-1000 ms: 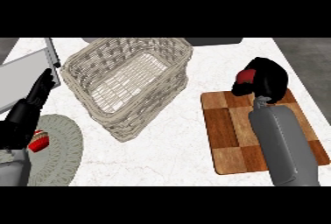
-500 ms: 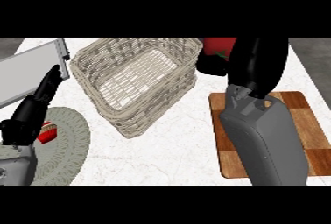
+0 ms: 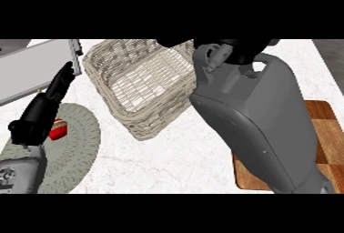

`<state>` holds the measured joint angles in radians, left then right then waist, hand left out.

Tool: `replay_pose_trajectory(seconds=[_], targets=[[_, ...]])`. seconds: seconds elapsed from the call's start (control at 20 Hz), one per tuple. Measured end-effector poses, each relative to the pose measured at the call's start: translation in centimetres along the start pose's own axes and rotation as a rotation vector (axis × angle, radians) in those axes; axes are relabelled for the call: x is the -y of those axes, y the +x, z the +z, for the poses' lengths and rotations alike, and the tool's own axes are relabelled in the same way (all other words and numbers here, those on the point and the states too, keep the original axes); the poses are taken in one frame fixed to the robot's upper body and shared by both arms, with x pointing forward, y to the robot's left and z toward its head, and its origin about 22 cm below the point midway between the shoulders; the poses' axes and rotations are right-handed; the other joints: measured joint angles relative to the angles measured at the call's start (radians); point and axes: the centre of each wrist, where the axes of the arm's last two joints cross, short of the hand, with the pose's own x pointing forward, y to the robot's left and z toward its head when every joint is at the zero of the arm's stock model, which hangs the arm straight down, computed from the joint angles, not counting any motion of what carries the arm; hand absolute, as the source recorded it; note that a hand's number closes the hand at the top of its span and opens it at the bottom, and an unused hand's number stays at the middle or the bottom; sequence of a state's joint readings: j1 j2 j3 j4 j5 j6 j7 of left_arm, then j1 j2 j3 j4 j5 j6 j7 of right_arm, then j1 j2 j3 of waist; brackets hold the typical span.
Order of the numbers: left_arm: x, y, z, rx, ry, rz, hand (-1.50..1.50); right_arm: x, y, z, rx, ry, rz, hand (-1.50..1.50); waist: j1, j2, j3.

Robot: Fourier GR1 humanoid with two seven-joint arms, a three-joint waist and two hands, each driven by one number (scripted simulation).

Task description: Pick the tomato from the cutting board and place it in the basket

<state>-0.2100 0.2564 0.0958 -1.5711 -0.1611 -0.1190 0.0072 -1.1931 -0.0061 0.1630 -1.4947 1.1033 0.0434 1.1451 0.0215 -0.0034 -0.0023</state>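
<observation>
Right hand: only a black patch [image 3: 238, 48] shows at the upper edge of the frame, beyond the big grey forearm; whether its fingers are closed, or on what, cannot be told.
Tomato: not visible in this view; whether the right hand carries it cannot be told. None lies in the basket.
Basket [image 3: 144, 120]: one, woven, upper centre of the frame, tilted in view, interior bare; the right forearm overlaps its right rim.
Cutting board [image 3: 329, 132]: one, wooden, right edge, mostly hidden by the forearm.
Left hand [image 3: 40, 113]: left side, fingers straight and relaxed, resting, holding nothing.
Plate [image 3: 80, 145]: one, grey-green, lower left, bearing one small red item [image 3: 58, 129].
Tray [image 3: 33, 68]: one, grey, upper left.
Risk: judged, the forearm may nudge the basket rim; a release above the far rim could send the tomato outside.
</observation>
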Motion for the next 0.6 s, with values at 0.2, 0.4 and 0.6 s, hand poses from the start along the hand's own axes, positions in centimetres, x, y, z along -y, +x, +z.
replay_pose_trajectory(seconds=[0.2,0.4,0.6], targets=[[0.1,0.2,-0.5,0.008,-0.008,0.003,0.0,-0.6,2.3,-1.6,-0.02,0.043,0.018,1.5,0.013,0.005,0.0],[0.2,0.1,-0.6,0.012,-0.02,0.0,0.0,-1.7,3.4,-3.0,-0.055,0.111,0.03,1.5,0.023,0.008,-0.001],[0.7,0.0,-0.6,0.018,-0.026,0.003,0.0,-3.2,3.8,-4.6,-0.11,0.191,0.058,1.5,0.032,0.012,-0.001]])
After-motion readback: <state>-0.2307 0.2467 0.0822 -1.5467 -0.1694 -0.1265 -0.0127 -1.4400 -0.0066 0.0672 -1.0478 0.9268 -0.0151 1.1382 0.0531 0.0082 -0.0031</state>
